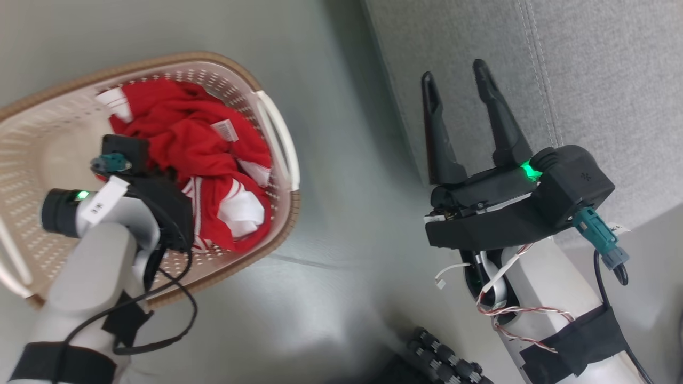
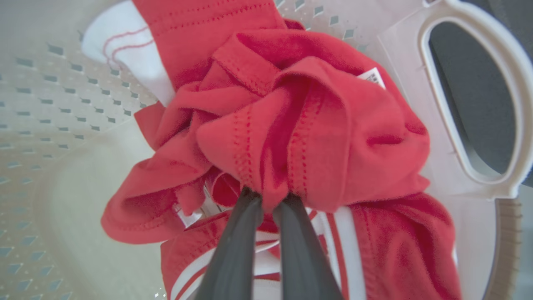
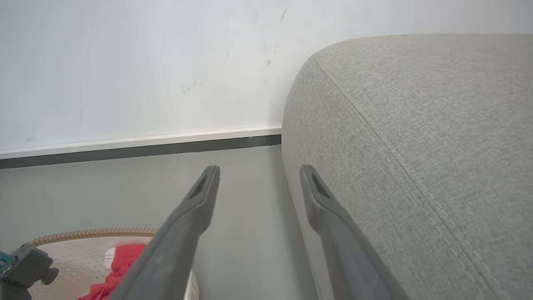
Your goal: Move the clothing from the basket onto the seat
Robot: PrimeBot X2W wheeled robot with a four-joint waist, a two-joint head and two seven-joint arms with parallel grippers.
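Observation:
The red clothing (image 1: pixel 187 133) with white trim lies bunched in the right half of the cream basket (image 1: pixel 213 58). My left arm reaches down into the basket. In the left wrist view the left gripper (image 2: pixel 268 198) is shut on a fold of the red clothing (image 2: pixel 312 125), just above a white-striped piece. The basket wall (image 2: pixel 62 104) and a white handle (image 2: pixel 516 104) surround it. My right gripper (image 1: pixel 454 74) hovers open and empty by the edge of the grey seat (image 1: pixel 587 80). The right wrist view shows the right gripper (image 3: pixel 259 171) beside the seat (image 3: pixel 416 125), with the basket (image 3: pixel 83 233) and clothing (image 3: pixel 120 262) at lower left.
Grey floor (image 1: pixel 341 213) separates the basket from the seat. A white wall with a skirting board (image 3: pixel 145 141) stands behind the seat's end. Part of my dark wheeled base (image 1: pixel 448 362) shows at the bottom.

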